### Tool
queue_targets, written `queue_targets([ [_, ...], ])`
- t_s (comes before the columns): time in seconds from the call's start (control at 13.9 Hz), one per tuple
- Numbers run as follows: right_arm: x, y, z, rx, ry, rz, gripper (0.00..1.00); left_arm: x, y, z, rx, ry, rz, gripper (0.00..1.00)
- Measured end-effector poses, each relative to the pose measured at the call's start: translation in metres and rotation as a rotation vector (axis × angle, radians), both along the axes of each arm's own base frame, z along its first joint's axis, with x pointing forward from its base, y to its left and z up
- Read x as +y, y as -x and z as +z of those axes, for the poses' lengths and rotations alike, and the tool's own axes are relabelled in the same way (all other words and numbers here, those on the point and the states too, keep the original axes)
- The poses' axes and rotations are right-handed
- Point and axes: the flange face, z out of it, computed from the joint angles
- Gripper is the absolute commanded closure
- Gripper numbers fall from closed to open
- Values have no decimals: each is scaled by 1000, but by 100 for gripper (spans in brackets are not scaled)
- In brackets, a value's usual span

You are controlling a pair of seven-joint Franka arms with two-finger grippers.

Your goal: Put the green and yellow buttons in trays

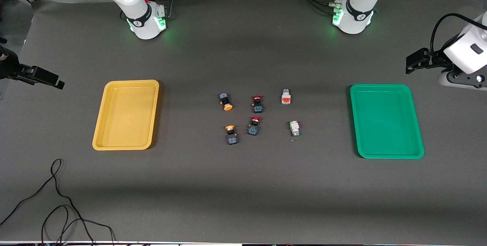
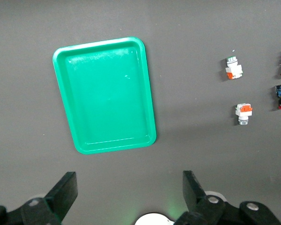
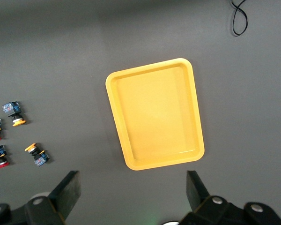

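Two yellow-capped buttons (image 1: 226,101) (image 1: 231,134) lie mid-table, seen in the right wrist view as yellow-capped buttons (image 3: 14,114) (image 3: 36,153). A white button with an orange-red square (image 1: 285,96) (image 2: 244,113) and a green-tinted white button (image 1: 294,128) (image 2: 233,68) lie toward the green tray (image 1: 386,120) (image 2: 105,96). The yellow tray (image 1: 127,114) (image 3: 154,112) is at the right arm's end. Both trays hold nothing. My left gripper (image 1: 416,61) (image 2: 129,180) hangs high and open over bare table by the green tray. My right gripper (image 1: 42,77) (image 3: 133,180) hangs high and open by the yellow tray.
Two red-capped buttons (image 1: 257,103) (image 1: 254,125) lie between the yellow-capped pair and the white pair. A black cable (image 1: 57,200) loops on the table near the front camera at the right arm's end. The arm bases (image 1: 146,19) (image 1: 354,17) stand along the table's back edge.
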Motion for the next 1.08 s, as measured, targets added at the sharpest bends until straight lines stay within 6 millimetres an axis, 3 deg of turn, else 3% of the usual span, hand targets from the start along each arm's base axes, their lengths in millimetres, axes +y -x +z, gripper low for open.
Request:
queue_targets([
  [0.79,4,-2,-3,5,0,7,0,-1,0,-10,16,-2,-2,0],
  [1.08,4,-3,-4,7,0,7,0,-23,1,-31,24,-6,-27,0],
])
